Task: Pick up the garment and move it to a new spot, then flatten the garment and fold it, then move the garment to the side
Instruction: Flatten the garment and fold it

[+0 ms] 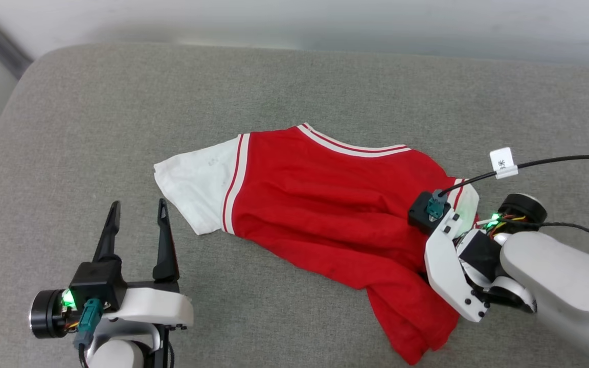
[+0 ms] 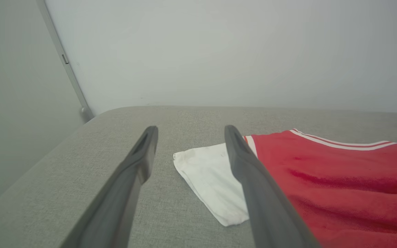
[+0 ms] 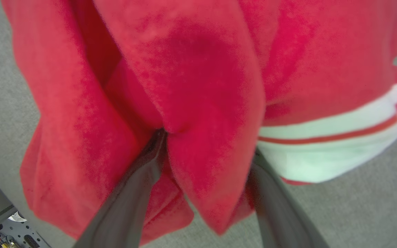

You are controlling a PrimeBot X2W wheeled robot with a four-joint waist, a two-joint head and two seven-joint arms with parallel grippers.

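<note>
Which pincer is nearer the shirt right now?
Right. The right pincer is down in the shirt's red folds, fingers open with cloth bunched between them. The left pincer stands open over the cushion, apart from the shirt, just short of its spread white sleeve.

Your left gripper [image 1: 138,204]: fingers spread, just beside the shirt [image 1: 325,204].
Your right gripper [image 3: 207,143]: fingers spread, pushed into the shirt.
</note>
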